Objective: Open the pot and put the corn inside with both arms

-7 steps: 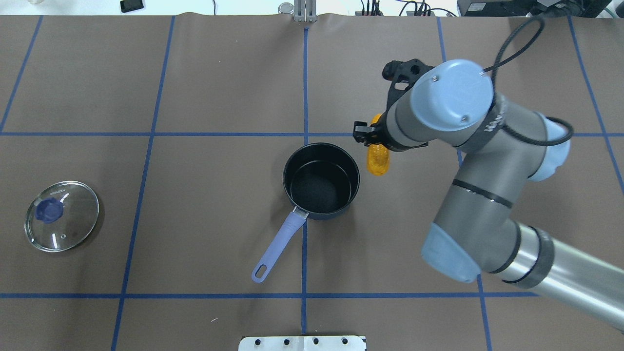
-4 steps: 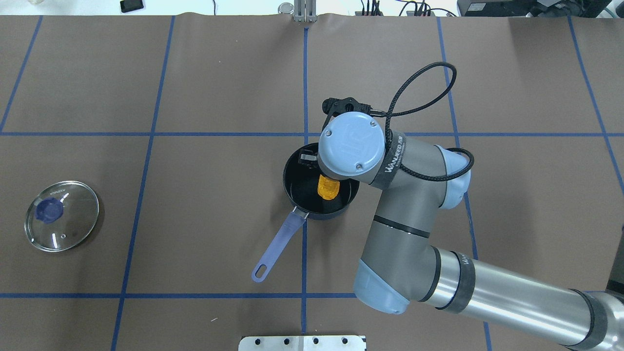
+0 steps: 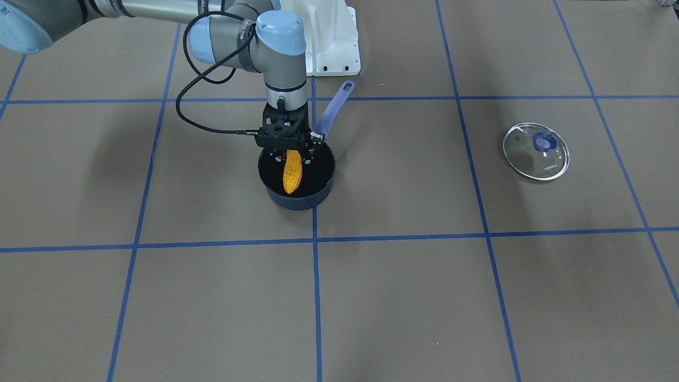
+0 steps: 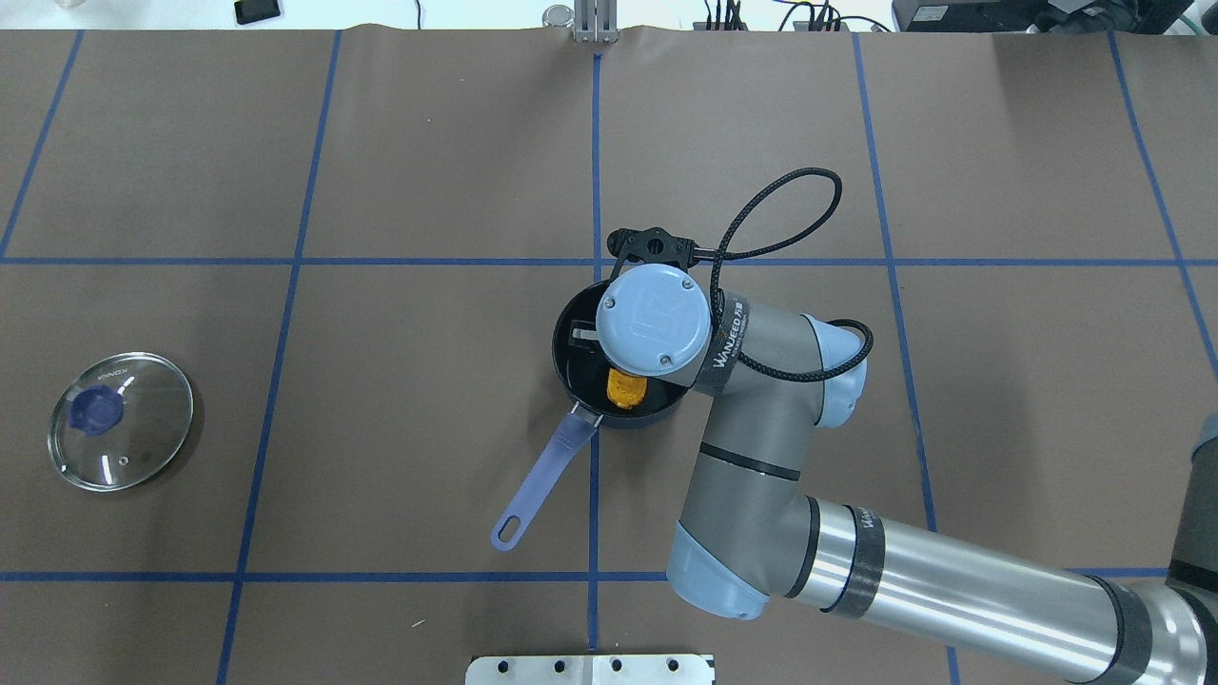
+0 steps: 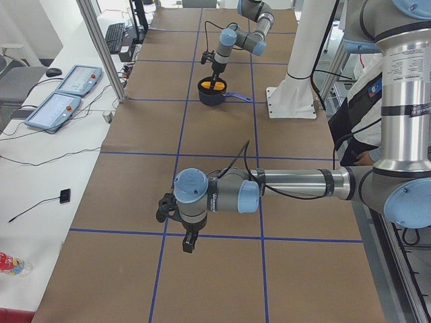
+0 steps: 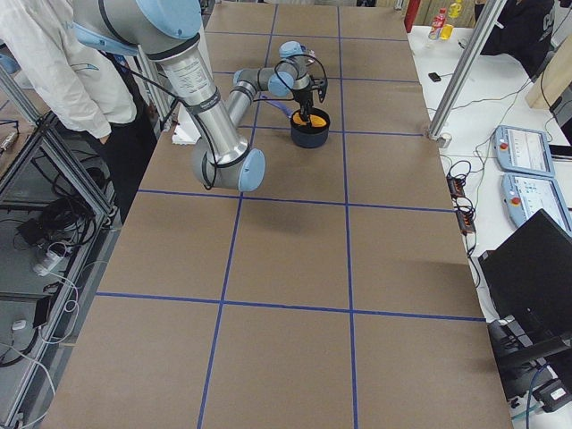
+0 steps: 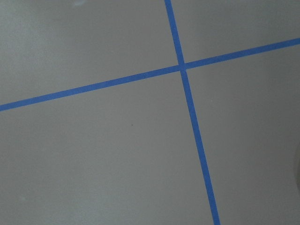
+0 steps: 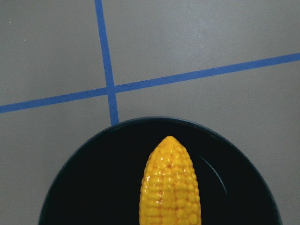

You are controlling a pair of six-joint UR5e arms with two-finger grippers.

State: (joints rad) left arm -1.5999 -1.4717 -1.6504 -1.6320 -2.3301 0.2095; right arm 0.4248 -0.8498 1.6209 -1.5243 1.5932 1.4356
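The right arm's black two-finger pincer (image 3: 290,153) is clamped around the middle of the orange-yellow tapered corn cob (image 3: 292,172). The cob is held roughly level inside the open dark-blue round metal pot (image 3: 297,202); whether the tip touches bottom cannot be told. To finish well, lower gently, release only once the cob is low enough not to bounce out, then lift straight up, clear of the rim. The lilac plastic pot handle (image 3: 333,110) lies just beside the wrist and could be knocked. The round glass lid with a blue knob (image 3: 536,151) rests well apart on the brown desk (image 3: 424,292). The left arm's pincer (image 5: 187,243) hovers far off; its opening cannot be told.
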